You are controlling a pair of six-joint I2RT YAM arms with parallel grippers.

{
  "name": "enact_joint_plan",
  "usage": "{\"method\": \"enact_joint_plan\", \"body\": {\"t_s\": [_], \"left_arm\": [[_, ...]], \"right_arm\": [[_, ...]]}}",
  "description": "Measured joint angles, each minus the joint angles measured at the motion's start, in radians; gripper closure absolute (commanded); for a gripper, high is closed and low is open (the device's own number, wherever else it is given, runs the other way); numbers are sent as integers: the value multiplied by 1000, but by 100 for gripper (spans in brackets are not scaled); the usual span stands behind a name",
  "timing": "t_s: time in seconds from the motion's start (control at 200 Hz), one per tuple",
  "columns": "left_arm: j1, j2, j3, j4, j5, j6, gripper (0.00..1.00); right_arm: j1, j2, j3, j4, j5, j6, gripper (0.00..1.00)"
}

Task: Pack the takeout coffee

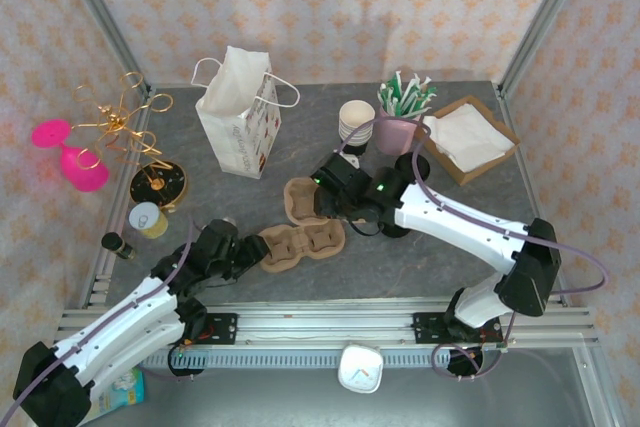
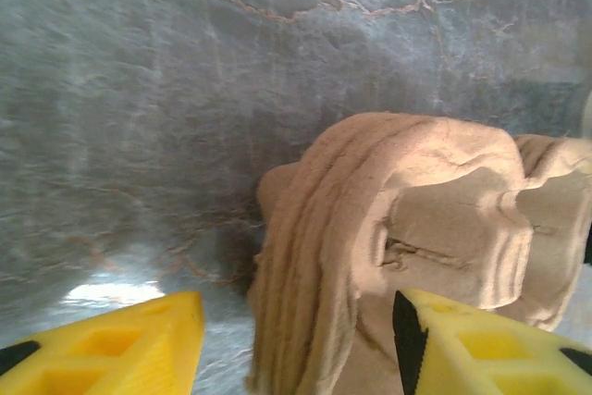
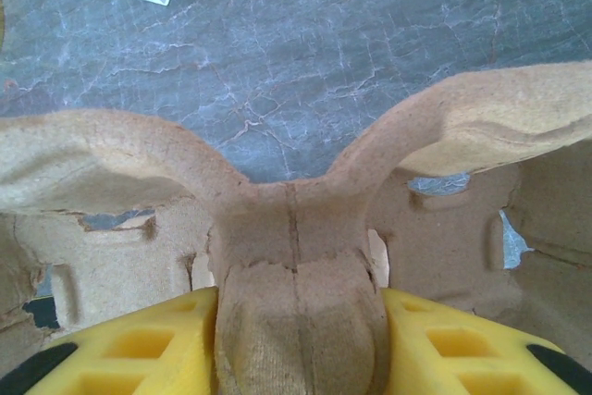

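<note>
A stack of brown pulp cup carriers lies mid-table, and one more is held up above the table. My right gripper (image 1: 326,192) is shut on the centre post of the raised carrier (image 1: 300,197); in the right wrist view the yellow fingers (image 3: 435,344) press both sides of that post (image 3: 296,228). My left gripper (image 1: 245,252) stands open at the left end of the stack. In the left wrist view the stack's layered rim (image 2: 314,256) rises between the spread fingers (image 2: 139,339), with bare table showing beside the left one. A white paper bag (image 1: 238,112) stands upright at the back left. Stacked paper cups (image 1: 356,122) stand at the back centre.
A pink cup of stirrers (image 1: 400,117) and a cardboard box of napkins (image 1: 468,137) sit at the back right. Pink goblets (image 1: 75,157), a gold wire ornament (image 1: 125,117), a black round lid (image 1: 158,184), a yellow roll (image 1: 150,219) and a small bottle (image 1: 117,244) crowd the left edge.
</note>
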Motion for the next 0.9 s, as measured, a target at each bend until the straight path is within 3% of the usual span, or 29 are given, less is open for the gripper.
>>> {"method": "enact_joint_plan", "body": {"t_s": [0.25,0.551,0.896], "left_arm": [[-9,53,-35,153,5,-81,59],[-80,170,-55,332,-33,-193,78],[-128,372,-16,533,-138,-301,80]], "right_arm": [[-12,-11,26,-7,3,-10,57],[-79,-48,28,-8,2,-35,58],[-117,-59,28,-15,-2,-56,58]]}}
